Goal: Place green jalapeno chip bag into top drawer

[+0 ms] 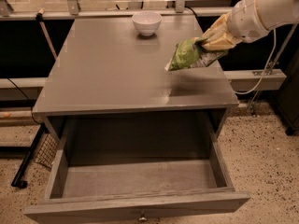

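Observation:
The green jalapeno chip bag (190, 55) hangs tilted in the air above the right side of the grey table top. My gripper (212, 40), with yellowish fingers on a white arm coming in from the upper right, is shut on the bag's upper right end. The top drawer (140, 181) is pulled wide open below the table top, with nothing in it, and its small metal knob (142, 217) shows at the bottom edge.
A white bowl (146, 22) stands at the back of the table top (107, 69). A rail and cables run behind the table. A black stand leg (23, 169) and a mesh piece sit on the speckled floor at the left.

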